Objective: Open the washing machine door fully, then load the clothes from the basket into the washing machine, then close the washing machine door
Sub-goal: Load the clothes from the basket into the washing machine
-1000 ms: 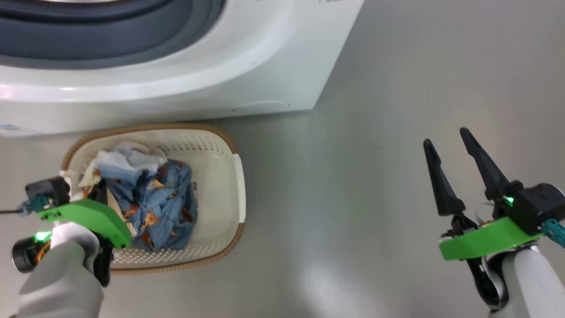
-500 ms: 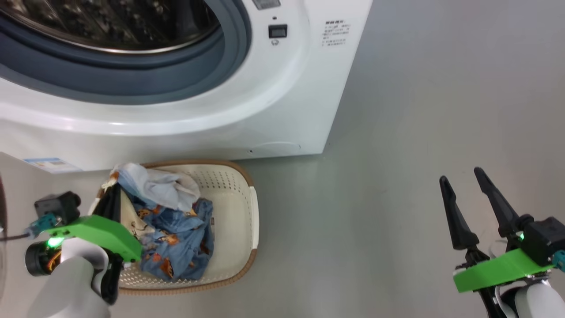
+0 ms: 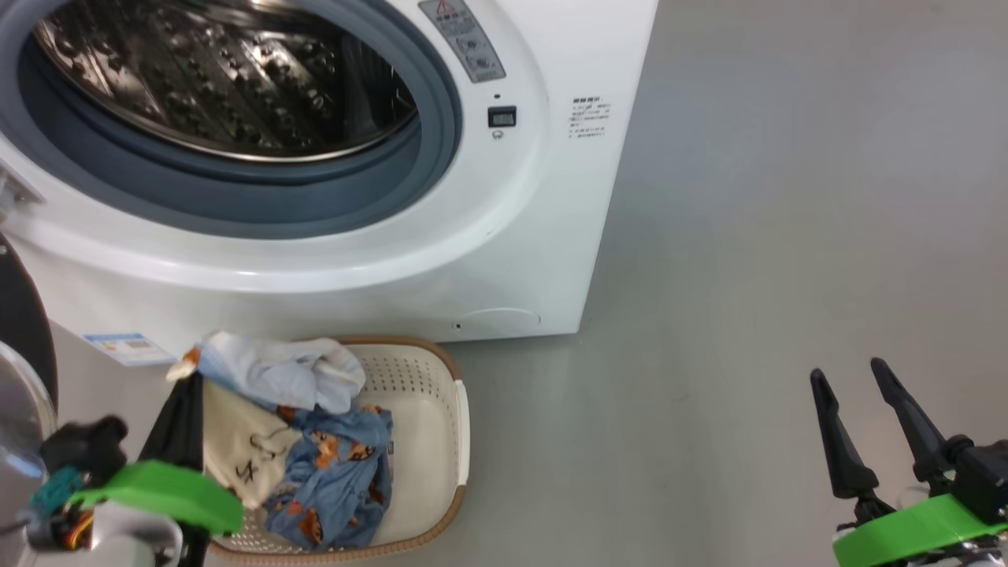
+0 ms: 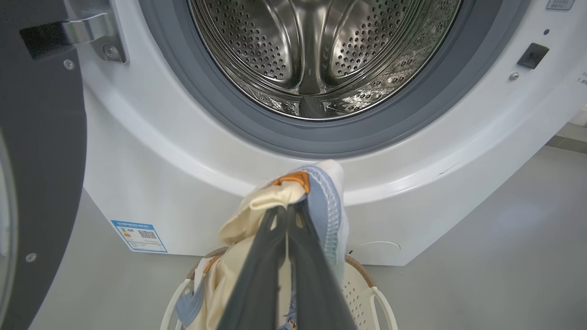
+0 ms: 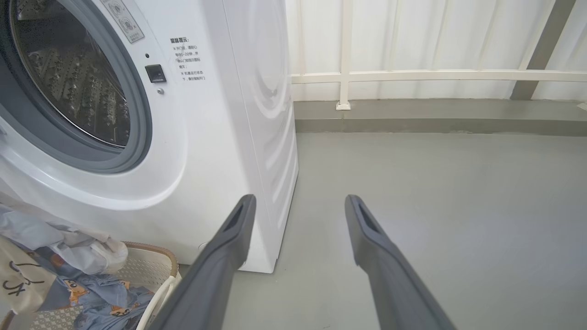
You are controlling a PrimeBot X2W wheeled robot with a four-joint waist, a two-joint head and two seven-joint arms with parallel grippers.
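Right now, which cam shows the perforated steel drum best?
Left wrist view: looks nearly straight into the perforated steel drum, paddle and back wall visible. Head view sees it steeply from above; right wrist view, obliquely.

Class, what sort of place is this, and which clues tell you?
Probably a laundry or utility area: a front-loading washing machine, a basket of clothes before it, a bare grey floor and white panelled wall.

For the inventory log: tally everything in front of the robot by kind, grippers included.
Washing machine: 1
Door: 1
Basket: 1
Clothes heap: 1, pieces too tangled to count
Grippers: 2, left gripper and right gripper
Total: 6
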